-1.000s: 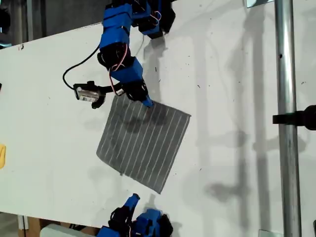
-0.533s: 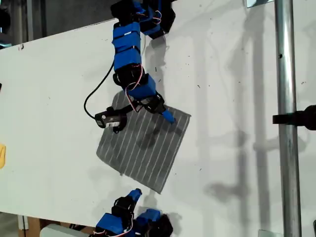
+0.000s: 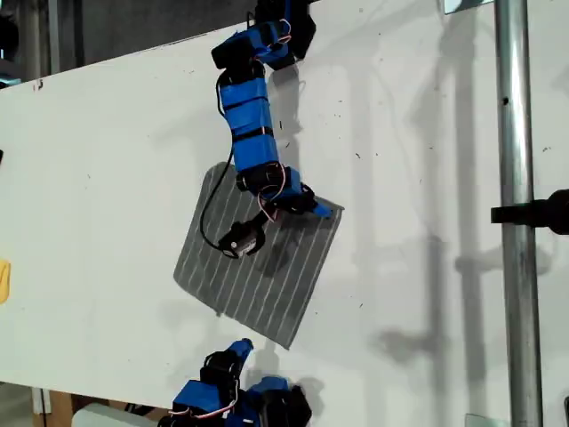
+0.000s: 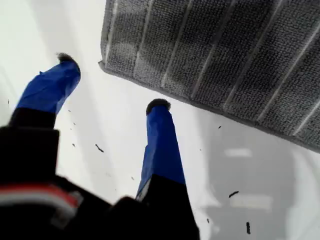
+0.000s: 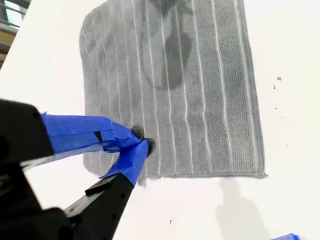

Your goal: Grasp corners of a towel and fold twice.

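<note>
The grey towel (image 3: pixel 258 285) with thin white stripes lies flat on the white table, turned like a diamond in the exterior view. My second gripper (image 3: pixel 327 212) reaches from the arm at the bottom of the exterior view to the towel's lower edge. In its wrist view this gripper (image 5: pixel 144 140) is shut, tips together over the towel (image 5: pixel 200 100) by a near corner; no pinched cloth shows. My first gripper (image 3: pixel 238 351), on the arm at the top of the exterior view, is open (image 4: pixel 112 82) over bare table. A towel corner (image 4: pixel 105 64) lies just beyond its fingertips.
A metal pole (image 3: pixel 514 213) with a black clamp (image 3: pixel 542 212) runs down the exterior view's right. A yellow object (image 3: pixel 4 280) sits at that view's left edge. The white table (image 3: pixel 427 133) ends along the upper left of the exterior view.
My first arm swung across the towel from its upper-left corner to its right corner, its camera now over the cloth. My second arm shifted slightly. The towel has not moved.
</note>
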Controlling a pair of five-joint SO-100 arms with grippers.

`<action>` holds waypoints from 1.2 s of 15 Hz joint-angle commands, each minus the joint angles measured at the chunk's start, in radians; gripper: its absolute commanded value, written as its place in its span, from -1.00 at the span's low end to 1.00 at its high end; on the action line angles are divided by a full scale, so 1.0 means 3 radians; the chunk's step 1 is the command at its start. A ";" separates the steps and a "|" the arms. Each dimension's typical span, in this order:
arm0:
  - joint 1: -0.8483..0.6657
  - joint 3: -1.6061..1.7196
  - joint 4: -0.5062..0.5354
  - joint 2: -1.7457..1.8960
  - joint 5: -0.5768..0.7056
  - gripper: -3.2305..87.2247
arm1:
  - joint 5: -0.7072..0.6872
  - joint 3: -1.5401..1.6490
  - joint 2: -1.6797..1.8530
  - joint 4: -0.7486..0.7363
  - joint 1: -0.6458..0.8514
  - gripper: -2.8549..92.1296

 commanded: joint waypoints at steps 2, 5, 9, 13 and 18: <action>-0.0179 0.0061 -0.0123 0.0000 0.0087 -1.00 | -0.0061 -0.0281 -0.0215 -0.0174 0.0066 -0.30; -0.0276 0.0153 -0.0210 0.0000 0.0153 -1.00 | 0.0000 -0.0317 -0.0332 -0.0409 0.0061 -0.32; -0.0302 0.0286 -0.0297 0.0005 0.0164 -1.00 | 0.0097 -0.0348 -0.0629 -0.0547 0.0010 -0.33; -0.0297 0.0399 -0.0358 0.0102 0.0133 -1.00 | 0.0169 -0.0327 -0.0782 -0.0240 0.0041 -0.41; -0.0251 0.0481 -0.0383 0.0230 0.0087 -1.00 | 0.0189 -0.0312 -0.0849 -0.0056 0.0036 -0.85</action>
